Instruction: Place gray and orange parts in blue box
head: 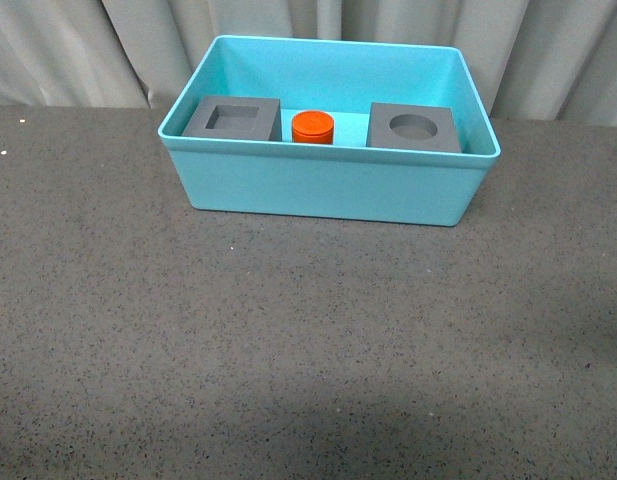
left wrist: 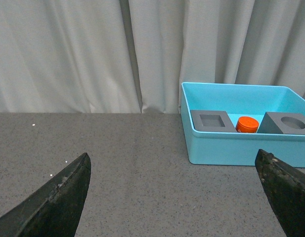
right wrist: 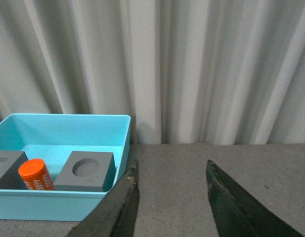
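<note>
Already, in the front view, the blue box [head: 328,185] stands at about 12 o'clock on the dark table [head: 288,350], and all three parts are inside it: the gray cube with square hole [head: 233,119] toward 10 o'clock, the orange cylinder [head: 313,127] in the middle, the gray cube with round hole [head: 413,127] toward 2 o'clock. So I judge the task is finished; nothing remains outside. No arm shows here.

From the left wrist view, the left gripper [left wrist: 174,197] is spread wide and empty, high over the table, with the box at 2 o'clock from it.

From the right wrist view, the right gripper [right wrist: 169,197] is also parted and holds nothing; the box lies at 10 o'clock, near one finger.
</note>
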